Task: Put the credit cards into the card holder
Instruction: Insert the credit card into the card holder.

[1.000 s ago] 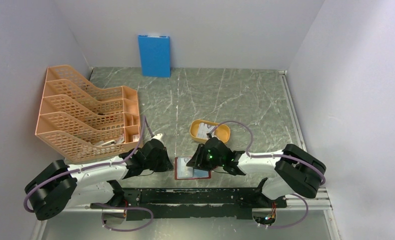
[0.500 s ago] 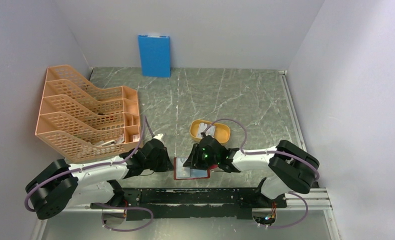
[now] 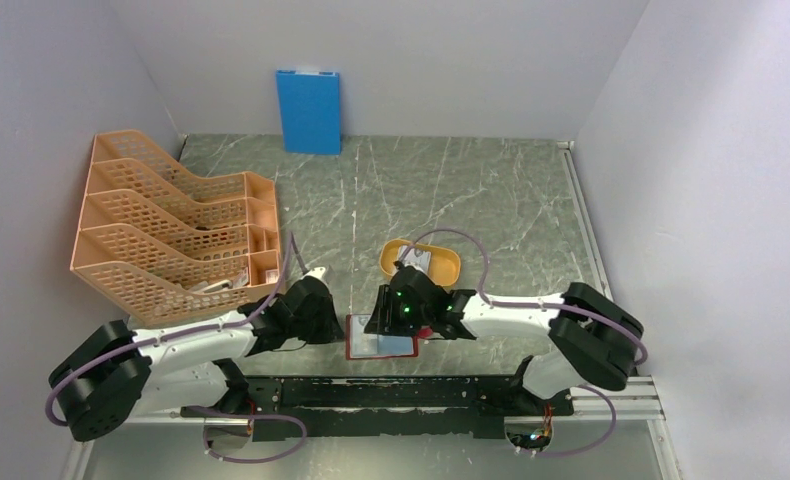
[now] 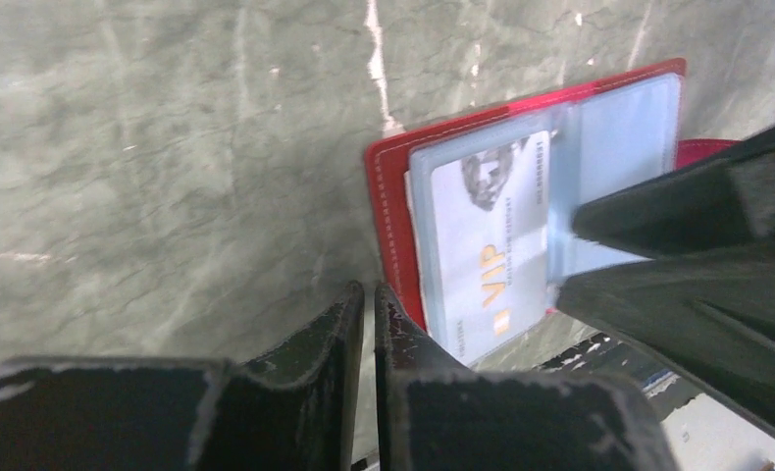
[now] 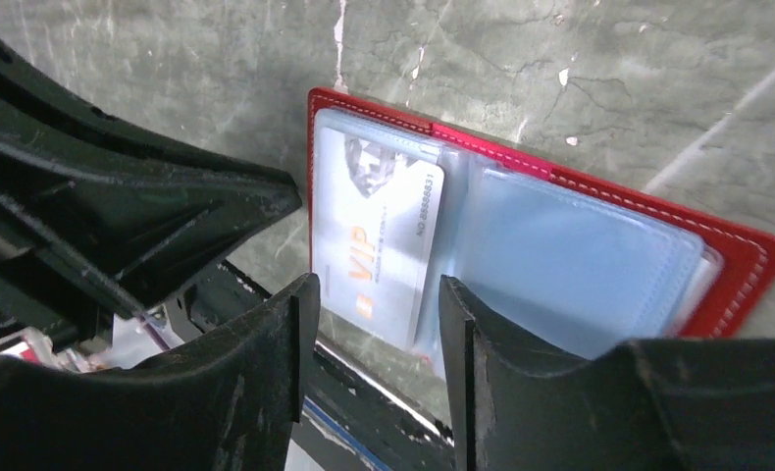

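The card holder [image 3: 379, 345] lies open on the table near the front edge, red with clear inner pockets; it also shows in the left wrist view [image 4: 388, 186] and the right wrist view [image 5: 747, 255]. A pale credit card marked VIP [image 5: 384, 245] sits in its left pocket, also seen in the left wrist view [image 4: 487, 255]. My right gripper [image 5: 376, 294] is open and empty, low over the wallet's middle. My left gripper [image 4: 369, 294] is shut and empty, its tips at the wallet's left edge [image 3: 337, 322]. Another card [image 3: 414, 262] lies in the yellow tray.
The yellow-orange oval tray [image 3: 449, 268] stands just behind the wallet. An orange mesh file rack [image 3: 171, 235] fills the left side. A blue board [image 3: 309, 110] leans on the back wall. A black rail [image 3: 391, 390] runs along the near edge.
My right gripper has barely moved and is still over the open wallet. The left arm has stayed in place.
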### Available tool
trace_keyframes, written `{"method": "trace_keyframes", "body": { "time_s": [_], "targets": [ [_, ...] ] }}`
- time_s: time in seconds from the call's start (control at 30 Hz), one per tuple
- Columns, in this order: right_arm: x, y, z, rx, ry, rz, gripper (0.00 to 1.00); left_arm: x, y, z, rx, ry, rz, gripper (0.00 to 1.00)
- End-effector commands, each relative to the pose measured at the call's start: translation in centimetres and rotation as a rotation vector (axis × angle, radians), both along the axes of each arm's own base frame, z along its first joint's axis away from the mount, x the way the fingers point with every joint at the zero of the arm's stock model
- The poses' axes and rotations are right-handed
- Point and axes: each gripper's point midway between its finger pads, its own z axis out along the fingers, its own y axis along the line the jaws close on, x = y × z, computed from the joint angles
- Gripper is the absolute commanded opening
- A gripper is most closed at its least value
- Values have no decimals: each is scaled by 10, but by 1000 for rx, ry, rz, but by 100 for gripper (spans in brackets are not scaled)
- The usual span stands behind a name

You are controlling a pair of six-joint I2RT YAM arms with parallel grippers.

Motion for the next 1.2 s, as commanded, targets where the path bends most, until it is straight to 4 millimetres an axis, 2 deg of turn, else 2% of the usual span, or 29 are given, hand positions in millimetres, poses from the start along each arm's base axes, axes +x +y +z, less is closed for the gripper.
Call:
{"method": "trace_keyframes", "body": {
  "time_s": [0.0,0.07,0.13,0.2,0.33,0.4,0.53,0.7,0.83,0.97,1.17],
  "targets": [
    [6,-21,23,-94,-77,-5,55,6,21,10,106,-42,35,19],
    [11,-29,39,-112,-121,-18,59,9,23,18,113,-64,46,30],
    [20,-39,58,-139,-176,-41,60,13,24,29,109,-86,59,49],
    [40,-55,79,-186,-257,-106,60,17,24,42,94,-113,70,59],
    [87,-99,107,-218,-423,-272,58,27,20,68,53,-192,75,67],
    [110,-120,113,-170,-414,-349,57,34,19,78,41,-233,85,68],
    [139,-138,97,-66,-319,-405,57,39,16,91,10,-279,82,70],
    [156,-130,68,-64,-252,-411,57,39,13,89,9,-273,72,70],
    [164,-126,52,-50,-227,-418,57,39,11,86,8,-267,67,70],
    [171,-130,36,-88,-203,-433,58,45,8,88,9,-282,76,70],
    [177,-126,19,-77,-170,-416,56,61,-9,100,10,-303,63,70]
  ]
}}
